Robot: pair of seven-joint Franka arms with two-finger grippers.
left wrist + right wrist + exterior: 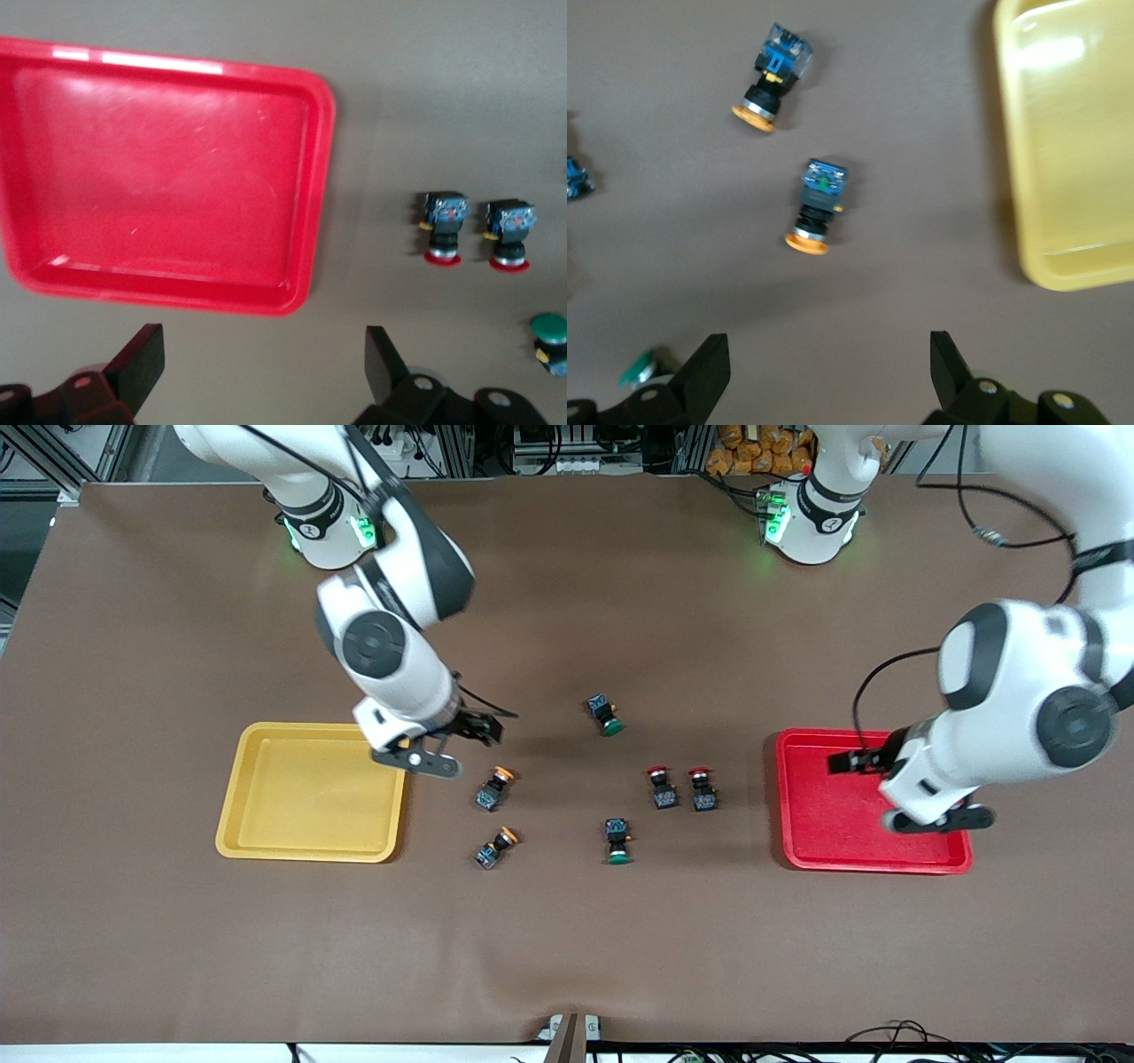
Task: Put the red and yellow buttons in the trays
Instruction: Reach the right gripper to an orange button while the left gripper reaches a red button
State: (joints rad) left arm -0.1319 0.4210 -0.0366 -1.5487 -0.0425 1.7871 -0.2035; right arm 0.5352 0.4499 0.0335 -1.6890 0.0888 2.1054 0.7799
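Desk, brown cover. Yellow tray toward the right arm's end, red tray toward the left arm's end; neither holds a button.

All four task buttons lie on their sides on the bare desk between the trays. Yellow pair, near the yellow tray: first yellow button, second yellow button nearer the front camera. In the front view each lies on a slant, cap at the upper end and turned toward the left arm's end, body lower. Both show in the right wrist view.

Red pair, near the red tray and just beside each other without touching: first red button, second red button. Long axes parallel, running straight up the front view, caps toward the robot bases. Also in the left wrist view.

Two green-capped buttons lie between the pairs.

Right gripper hangs over the desk at the yellow tray's corner, above the first yellow button; jaws spread wide, nothing in them. Left gripper hangs over the red tray; jaws likewise apart and empty.
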